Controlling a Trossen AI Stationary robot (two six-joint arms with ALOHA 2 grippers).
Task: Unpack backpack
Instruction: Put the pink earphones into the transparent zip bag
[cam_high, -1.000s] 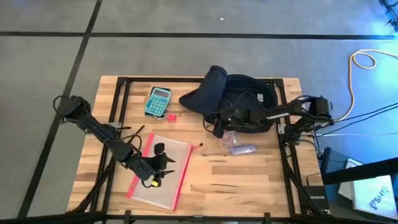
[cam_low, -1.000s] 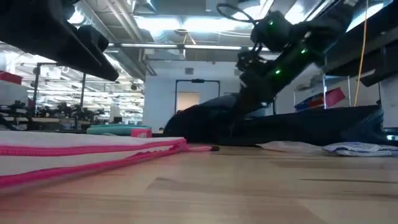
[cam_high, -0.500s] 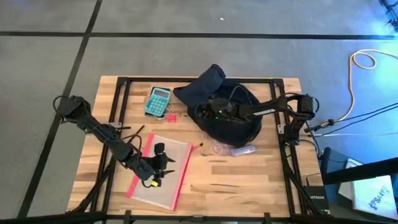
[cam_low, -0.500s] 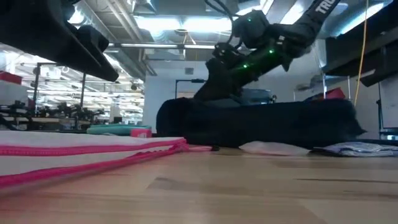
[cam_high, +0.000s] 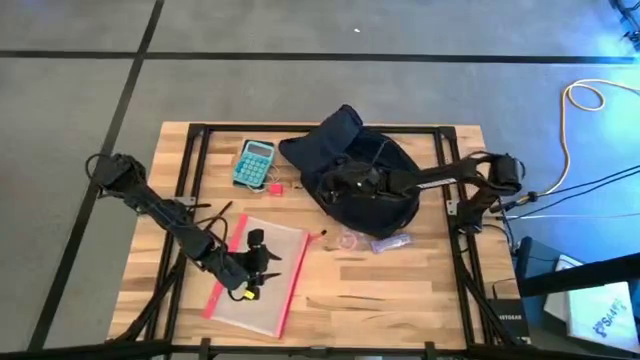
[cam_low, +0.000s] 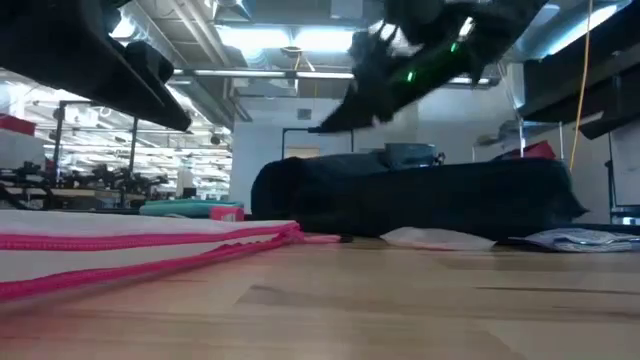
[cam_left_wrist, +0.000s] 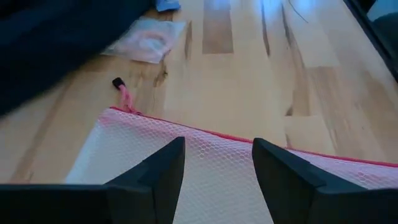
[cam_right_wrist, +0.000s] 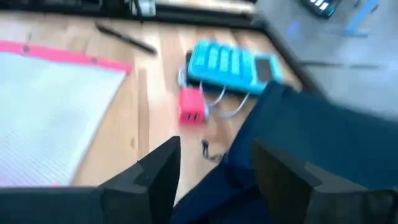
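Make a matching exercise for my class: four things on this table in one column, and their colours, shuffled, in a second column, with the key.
Things:
1. backpack
2. calculator
3. zip pouch
4. table

Colours:
A. clear with a pink-red edge
B. light wood
C. dark navy
D. turquoise

Pairs: 1-C, 2-D, 3-A, 4-B

Teal calculator (cam_high: 254, 162) with small red block (cam_high: 273, 187) beside it, pink-edged clear mesh zip pouch (cam_high: 265, 275), crumpled clear plastic wrappers (cam_high: 390, 242) on wooden table (cam_high: 400, 290).
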